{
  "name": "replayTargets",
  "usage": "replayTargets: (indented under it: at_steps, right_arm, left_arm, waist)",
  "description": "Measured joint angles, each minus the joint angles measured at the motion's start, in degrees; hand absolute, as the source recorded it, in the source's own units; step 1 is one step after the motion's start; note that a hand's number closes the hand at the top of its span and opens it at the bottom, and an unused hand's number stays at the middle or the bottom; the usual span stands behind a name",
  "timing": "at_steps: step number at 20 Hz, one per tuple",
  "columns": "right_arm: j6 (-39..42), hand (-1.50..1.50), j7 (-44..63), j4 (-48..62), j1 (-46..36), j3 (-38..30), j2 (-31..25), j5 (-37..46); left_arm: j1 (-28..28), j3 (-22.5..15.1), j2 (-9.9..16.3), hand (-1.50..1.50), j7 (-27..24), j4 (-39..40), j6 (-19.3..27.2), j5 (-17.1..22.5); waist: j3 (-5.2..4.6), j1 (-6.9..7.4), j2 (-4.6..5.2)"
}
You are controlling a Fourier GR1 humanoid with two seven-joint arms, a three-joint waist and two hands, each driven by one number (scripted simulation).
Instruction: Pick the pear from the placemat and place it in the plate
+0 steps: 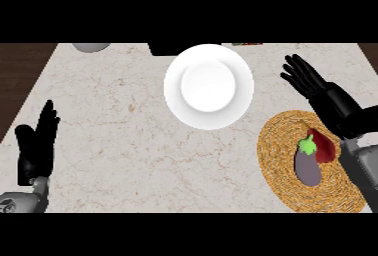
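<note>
A white plate (209,86) lies at the far middle of the marble counter, with nothing on it. At the right, a round woven placemat (280,145) carries a dark red pear (323,146) and a grey-purple eggplant (308,168) with a green cap, the two touching. My right hand (319,89) is open with straight fingers, just beyond the placemat's far edge and right of the plate. Its forearm crosses the placemat's right side beside the pear. My left hand (37,145) rests open at the left edge, fingers up.
A grey round object (91,47) and a dark block (166,48) sit at the counter's far edge. Dark wood floor shows past the counter's left edge (22,75). Bare marble spreads between the left hand and the placemat.
</note>
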Motion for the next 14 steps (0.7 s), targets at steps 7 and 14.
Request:
replayTargets:
  at_steps: [7,14]
  right_arm:
    - [-9.23,1.5,4.25,4.67,-3.87,-2.55,3.27,1.5]
    - [-21.53,-1.5,3.24,10.2,1.43,4.54,4.54,17.89]
  left_arm:
    - [-5.91,-3.12,0.69,0.0,-1.51,-2.47,-5.06,-1.01]
    - [-7.8,-5.58,-1.11,0.0,-3.28,-2.25,-9.86,0.29]
  waist:
    - [-2.95,-0.51,0.33]
    - [-3.11,-0.68,0.49]
